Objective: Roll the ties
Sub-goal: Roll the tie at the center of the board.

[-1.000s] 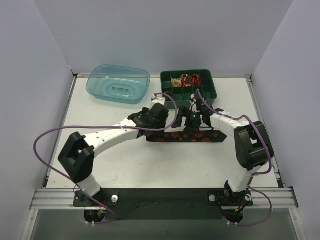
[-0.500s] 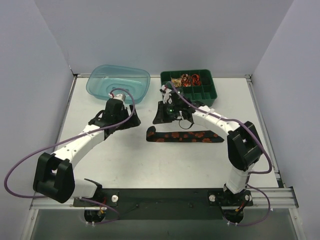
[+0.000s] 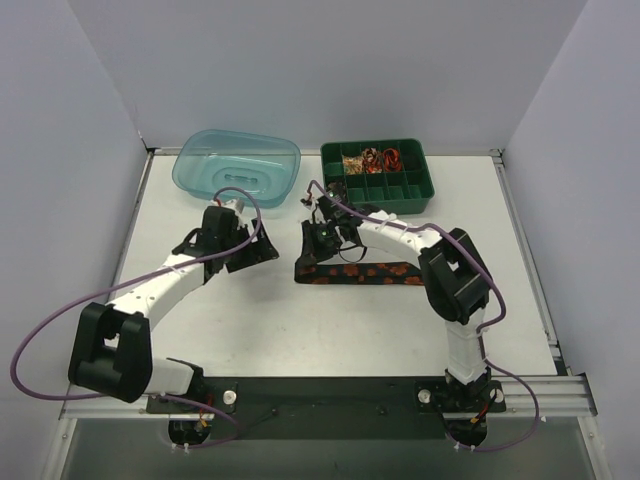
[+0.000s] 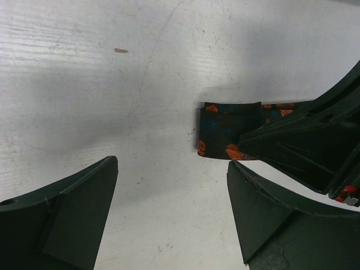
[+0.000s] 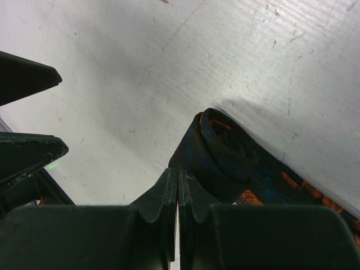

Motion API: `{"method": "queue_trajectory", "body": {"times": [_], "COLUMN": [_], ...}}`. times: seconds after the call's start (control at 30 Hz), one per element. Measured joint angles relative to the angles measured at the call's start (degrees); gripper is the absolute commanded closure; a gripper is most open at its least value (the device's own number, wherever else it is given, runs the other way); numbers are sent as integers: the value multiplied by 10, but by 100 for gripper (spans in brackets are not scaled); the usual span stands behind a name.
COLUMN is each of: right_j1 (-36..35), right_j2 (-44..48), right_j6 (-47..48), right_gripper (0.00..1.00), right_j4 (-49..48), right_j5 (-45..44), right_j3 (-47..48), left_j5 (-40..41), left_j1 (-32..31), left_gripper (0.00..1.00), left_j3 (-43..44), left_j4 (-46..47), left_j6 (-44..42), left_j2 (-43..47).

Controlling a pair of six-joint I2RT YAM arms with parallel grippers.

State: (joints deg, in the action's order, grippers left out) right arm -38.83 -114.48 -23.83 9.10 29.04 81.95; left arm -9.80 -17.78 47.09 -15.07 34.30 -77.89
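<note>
On the white surface (image 3: 300, 320) I see the tie (image 3: 370, 272) lying flat, its left end curled over. My right end effector (image 3: 314, 260) is pressed together just at this curl. My left end effector (image 3: 265, 250) stands spread, near it. Behind are a green tray (image 3: 425, 195) and a blue tub (image 3: 238, 168).

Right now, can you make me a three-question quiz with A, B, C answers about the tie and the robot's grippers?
1. Where does the tie lie?
A) on the floor
B) on the white table
C) on a shelf

2. What colour are its blotches?
A) yellow
B) green
C) orange-red

3. How is the left gripper?
A) open
B) shut
C) out of view

Answers:
1 B, it stretches across the tabletop.
2 C, orange-red patches show on the black cloth.
3 A, its jaws stand wide apart over bare table.
</note>
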Motion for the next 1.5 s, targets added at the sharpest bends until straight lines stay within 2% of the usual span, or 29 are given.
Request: {"method": "queue_trajectory", "body": {"times": [0.43,0.97,1.13,1.27,1.5], "right_j1": [15,49,59,66,80], "right_j2": [1,18,22,23,26], "right_j6": [14,10,3,-1,-9], "right_gripper": [100,100,100,100,100], "right_j4": [3,-26,-36,-38,-40], "right_j5": [-12,2,12,19,33], "right_j3": [-19,-78,-86,-89,-93], "left_j5": [-48,-54,-55,-60,-79], "left_j1": [-5,-92,-96,-98,-109], "left_gripper": [12,12,23,39,41], "left_j3": [-15,-10,-10,-11,-28], "left_j4": [60,188,265,329,407], "left_j6": [22,72,101,120,143], "left_j2": [-48,-164,-198,-227,-259]}}
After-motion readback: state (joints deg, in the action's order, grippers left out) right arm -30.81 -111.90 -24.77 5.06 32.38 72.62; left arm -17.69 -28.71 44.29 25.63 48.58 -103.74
